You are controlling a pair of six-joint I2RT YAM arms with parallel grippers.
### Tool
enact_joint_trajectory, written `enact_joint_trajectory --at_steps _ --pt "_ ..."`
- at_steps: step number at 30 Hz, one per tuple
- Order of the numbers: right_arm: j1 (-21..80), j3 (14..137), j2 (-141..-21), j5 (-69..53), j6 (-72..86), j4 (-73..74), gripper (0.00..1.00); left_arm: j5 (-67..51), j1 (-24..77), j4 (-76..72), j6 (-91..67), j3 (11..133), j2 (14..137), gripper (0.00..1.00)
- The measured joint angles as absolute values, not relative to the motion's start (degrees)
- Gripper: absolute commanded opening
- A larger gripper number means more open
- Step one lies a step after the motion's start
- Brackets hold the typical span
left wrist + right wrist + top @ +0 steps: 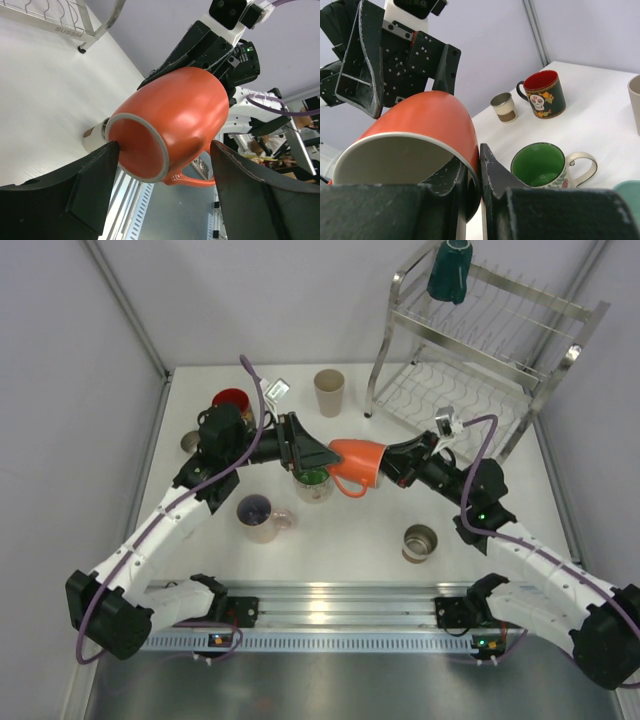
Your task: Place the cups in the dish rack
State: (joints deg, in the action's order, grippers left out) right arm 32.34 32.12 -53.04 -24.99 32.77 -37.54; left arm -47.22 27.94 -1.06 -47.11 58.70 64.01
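Note:
An orange mug (355, 462) hangs on its side above the middle of the table. My right gripper (472, 160) is shut on its rim wall, one finger inside the pale interior and one outside. My left gripper (165, 147) is open, and its fingers (95, 185) straddle the mug's base end (170, 120); the left pad is level with the foot ring. The dish rack (590, 310) stands at the back right, with a dark teal cup (450, 270) upside down on its top tier.
On the table are a beige cup (329, 392), a red mug with a black handle (232, 400), a small white-and-brown cup (190, 443), a pinkish mug (258, 517) and a steel cup (420, 542). A green-lined mug (313, 483) sits just below the held mug.

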Motion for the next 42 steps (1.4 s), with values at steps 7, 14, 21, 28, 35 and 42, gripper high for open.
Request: enact_joint_trajectory --at_steps 7,14,21,28,35,42 --pt "32.2 31.8 -55.3 -27.0 30.3 -40.5 0.00 -48.1 27.2 -3.5 -50.9 56.5 64.0 0.91" --pt "31.3 31.8 -58.2 -30.7 30.0 -44.1 0.00 -49.3 26.4 -7.0 -53.3 54.9 64.2 0.96" --pt "30.5 31.8 -58.7 -32.4 30.0 -45.8 0.00 -52.1 25.9 -9.6 -54.3 54.9 65.5 0.98" --pt "30.3 31.9 -58.7 -33.6 29.9 -46.2 0.00 -53.8 25.7 -9.4 -52.7 55.0 65.5 0.98" --pt "30.3 32.2 -58.2 -34.3 28.4 -44.4 0.00 -54.4 26.1 0.6 -45.2 59.6 67.2 0.98" --pt "30.4 33.1 -58.1 -35.2 27.6 -43.4 0.00 -54.2 26.3 7.6 -41.7 63.6 68.2 0.98"
